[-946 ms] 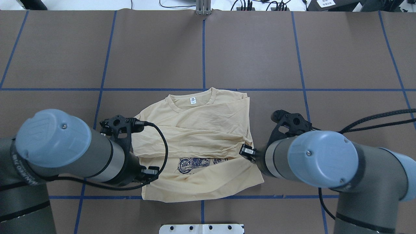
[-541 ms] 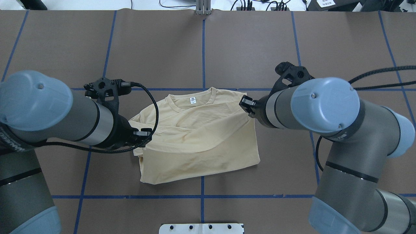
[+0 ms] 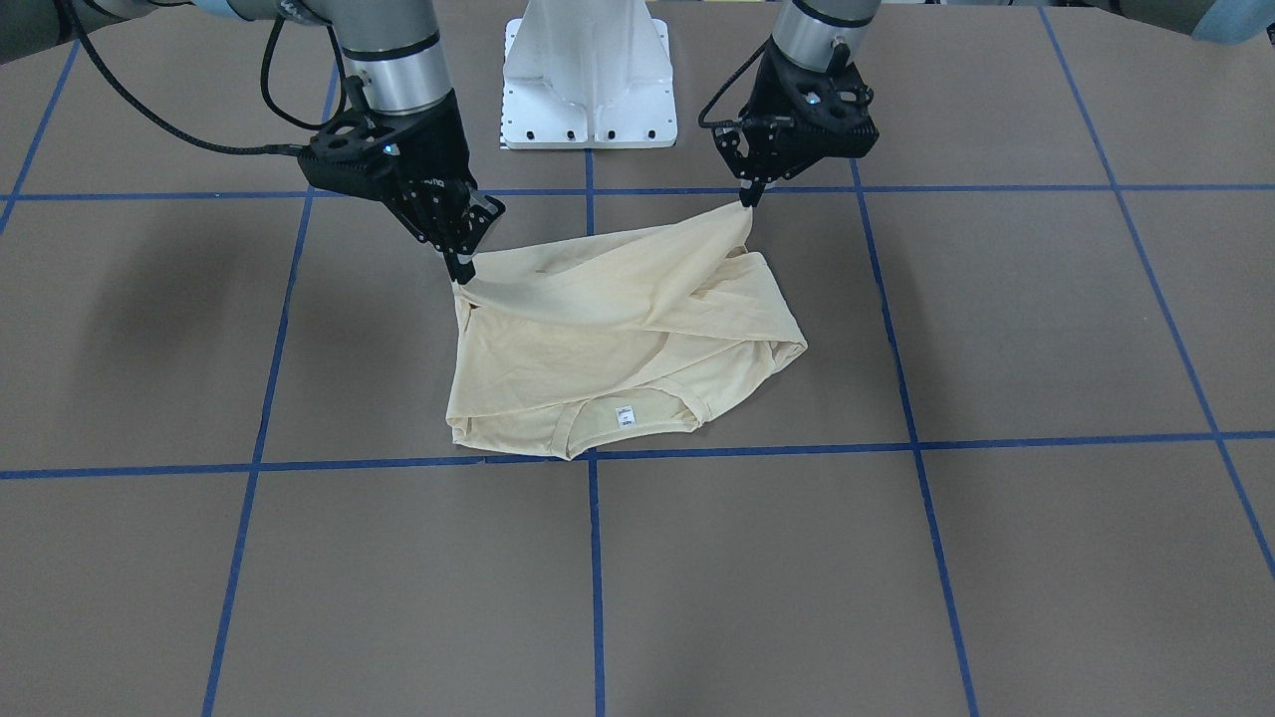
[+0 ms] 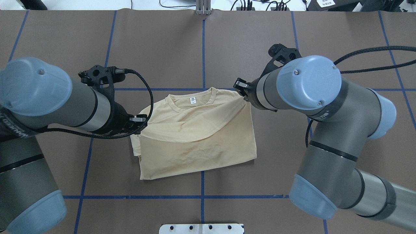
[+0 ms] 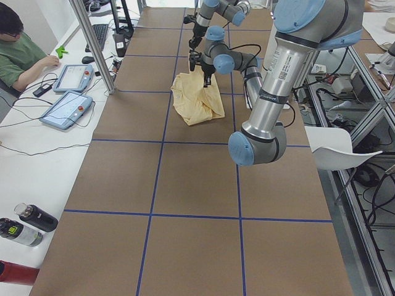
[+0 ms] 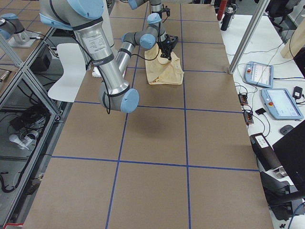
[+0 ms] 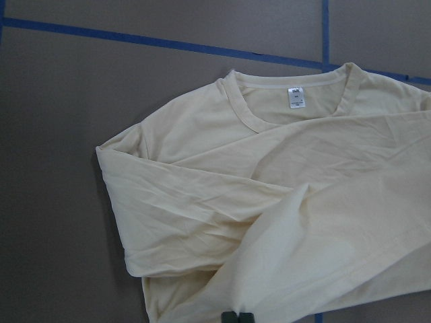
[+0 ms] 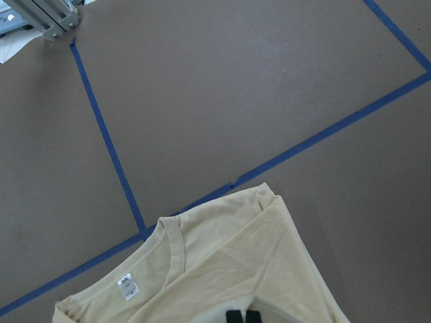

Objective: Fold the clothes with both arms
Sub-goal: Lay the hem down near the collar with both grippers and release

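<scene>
The cream-yellow shirt lies near the table's middle, its white neck label on the far side. My left gripper is shut on one corner of the lower hem, held above the table. The right gripper is shut on the other hem corner, farther from the robot's base. Between them the lifted fabric hangs doubled over the body. The navy print is hidden under the fold. In the left wrist view the shut fingertips pinch cloth; the right wrist view shows the same.
Blue tape lines grid the brown table cover. The white pedestal base stands at the robot's edge. A metal post stands at the far edge. A person sits at a side desk with tablets; bottles stand there too.
Both grippers have carried the shirt's lower hem up and away from the robot, toward the collar. The fold now covers the motorcycle print, and the shirt's near edge has drawn back.
</scene>
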`<control>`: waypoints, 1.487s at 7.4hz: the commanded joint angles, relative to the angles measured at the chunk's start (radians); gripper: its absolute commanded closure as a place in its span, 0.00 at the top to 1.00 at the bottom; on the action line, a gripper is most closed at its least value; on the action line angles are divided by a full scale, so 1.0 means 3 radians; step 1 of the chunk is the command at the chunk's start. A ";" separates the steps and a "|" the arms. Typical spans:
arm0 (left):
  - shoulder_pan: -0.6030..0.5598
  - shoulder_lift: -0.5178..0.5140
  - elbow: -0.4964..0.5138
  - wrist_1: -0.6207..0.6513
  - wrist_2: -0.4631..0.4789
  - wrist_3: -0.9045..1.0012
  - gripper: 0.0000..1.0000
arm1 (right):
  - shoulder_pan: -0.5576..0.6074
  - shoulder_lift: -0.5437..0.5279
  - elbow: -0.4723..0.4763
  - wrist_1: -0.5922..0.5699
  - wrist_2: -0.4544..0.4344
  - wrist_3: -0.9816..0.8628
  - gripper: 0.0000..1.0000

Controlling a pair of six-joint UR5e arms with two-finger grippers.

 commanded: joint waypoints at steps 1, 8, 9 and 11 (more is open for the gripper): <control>-0.0025 -0.0009 0.0857 -0.0831 0.0277 0.0006 0.00 | 0.0010 0.0033 -0.0899 0.0941 -0.0005 -0.0008 0.00; -0.0301 0.0016 0.1404 -0.1413 0.0253 0.0349 0.00 | 0.0225 0.0013 -0.1082 0.1186 0.0062 -0.0014 0.00; -0.0301 0.0021 0.1404 -0.1418 0.0253 0.0354 0.00 | 0.0240 0.0002 -0.1087 0.1191 0.0082 -0.0019 0.00; -0.0306 0.0042 0.1399 -0.1423 0.0253 0.0562 0.99 | 0.0230 -0.0013 -0.1123 0.1161 0.0077 -0.0267 0.99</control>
